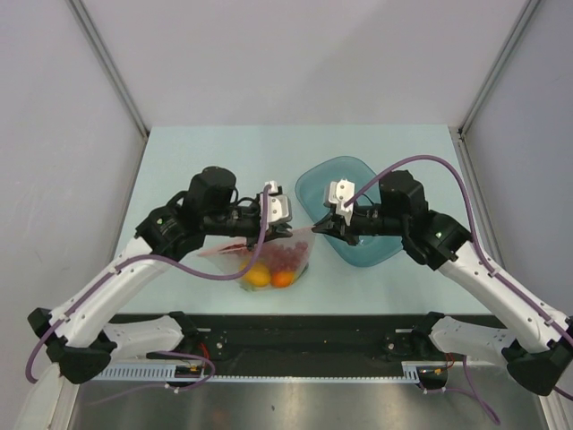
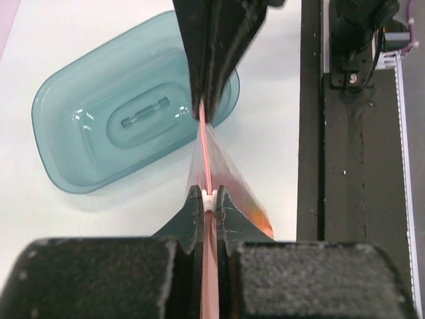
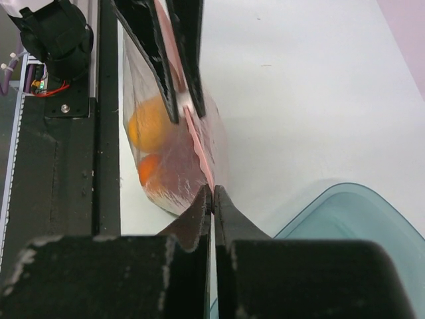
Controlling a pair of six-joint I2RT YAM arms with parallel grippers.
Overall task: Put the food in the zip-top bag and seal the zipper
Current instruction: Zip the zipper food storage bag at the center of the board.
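Closest in, the black base rail runs along the near edge of the pale table. Just beyond it the zip-top bag hangs stretched between the two arms, and whether its sagging bottom touches the table cannot be told. Low inside the bag a yellow round fruit and an orange round fruit lie side by side, with a dark red clump just above them. Along the bag's top edge the pink-red zipper is drawn taut in a straight line. The left gripper is clamped on it, with the white slider squeezed between its fingertips. The right gripper is pinched closed on the strip's other end, no gap showing between its fingers, so the two grippers face each other along the strip. Farther back, beneath and behind the right gripper, a translucent blue bowl rests upright on the table, just beside the bag.
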